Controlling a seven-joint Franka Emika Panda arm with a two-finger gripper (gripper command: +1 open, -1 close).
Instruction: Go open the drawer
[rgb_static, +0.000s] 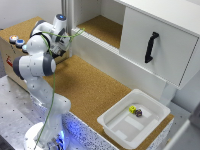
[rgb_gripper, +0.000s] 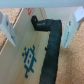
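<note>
At the exterior view's right, the large white box-shaped sliding door (rgb_static: 157, 42) with its black bar handle (rgb_static: 151, 47) sits slid to the right; the arm's fingers (rgb_gripper: 8, 28), spread and empty, hover well apart, risking snagging the green cable (rgb_static: 50, 60).

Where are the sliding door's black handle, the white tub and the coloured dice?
black handle (rgb_static: 151, 47), exterior view, middle of the bar.
white tub (rgb_static: 112, 126), exterior view, near rim.
yellow die (rgb_static: 132, 109), exterior view, its top face, inside the tub.
</note>
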